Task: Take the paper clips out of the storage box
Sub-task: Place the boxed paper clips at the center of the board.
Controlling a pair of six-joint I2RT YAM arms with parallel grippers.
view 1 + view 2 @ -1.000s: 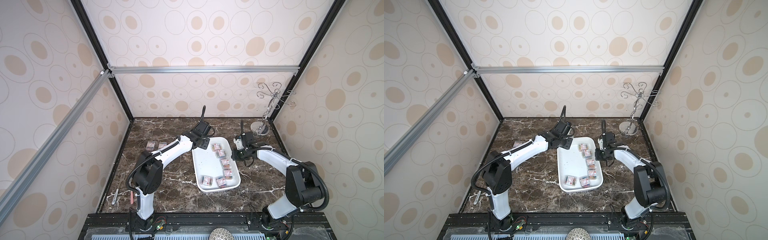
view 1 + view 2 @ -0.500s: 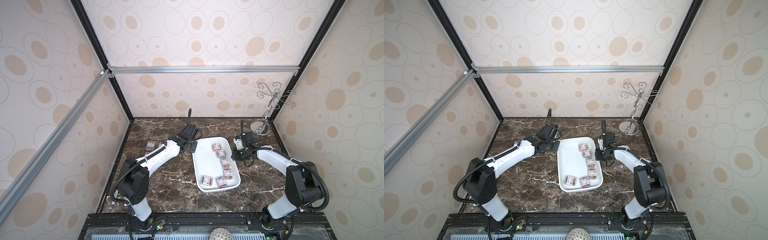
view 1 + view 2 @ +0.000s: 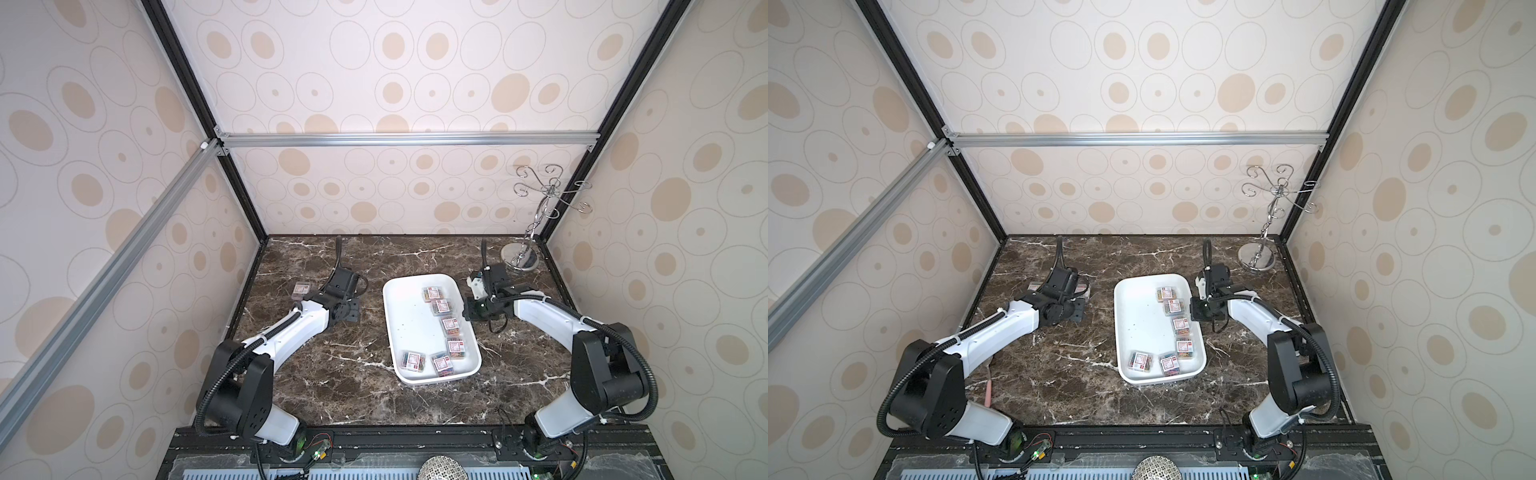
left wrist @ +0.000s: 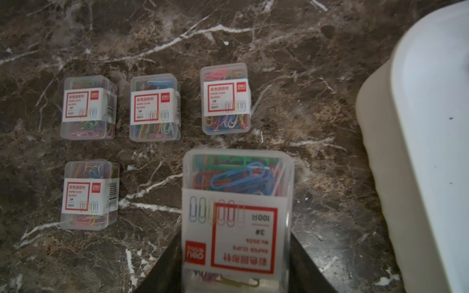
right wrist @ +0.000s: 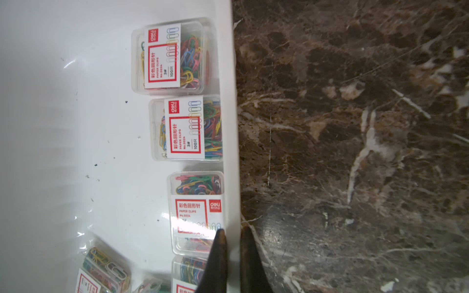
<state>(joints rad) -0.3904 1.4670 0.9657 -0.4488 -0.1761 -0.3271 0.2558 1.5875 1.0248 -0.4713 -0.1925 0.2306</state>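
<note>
The bench (image 3: 332, 386) is a dark brown marble slab with white veins. Near its middle, slightly to the right, the white storage box (image 3: 401, 316) sits flat, its long side running front to back. To the left of it, apart from its rim, four clear paper clip boxes lie label-up on the bare marble: three in a row (image 4: 88, 107) (image 4: 154, 107) (image 4: 225, 99) and a fourth (image 4: 88, 195) alongside one end of that row. In the far right corner stands a chrome hook stand (image 3: 519, 257) on a round base. Near the front left lies a thin pinkish stick (image 3: 989, 390), perhaps a pen.
</note>
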